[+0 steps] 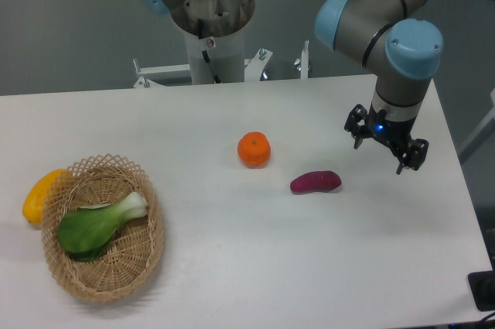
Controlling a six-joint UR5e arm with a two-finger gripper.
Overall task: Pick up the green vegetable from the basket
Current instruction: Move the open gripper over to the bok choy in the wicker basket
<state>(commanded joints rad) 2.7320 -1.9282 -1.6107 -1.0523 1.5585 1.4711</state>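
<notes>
Bok choy [98, 224], the green vegetable wanted, lies on its side inside the wicker basket [124, 275] near the table's [232, 267] front left corner, pale stalk end pointing toward the rim and nothing covering it, so it looks reachable from above. The gripper [386, 145] hangs well apart near the right edge, beyond the purple sweet potato [315, 182] and orange fruit [254, 149], fingers spread and empty. A yellow fruit [37, 194] rests just outside the basket's left rim.

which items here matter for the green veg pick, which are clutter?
Relevant:
- green vegetable, lying in the basket
- basket
- gripper, far off at the right side of the table, holding nothing

Clutter:
- yellow fruit, outside the basket at its left rim
- orange fruit
- purple sweet potato
</notes>
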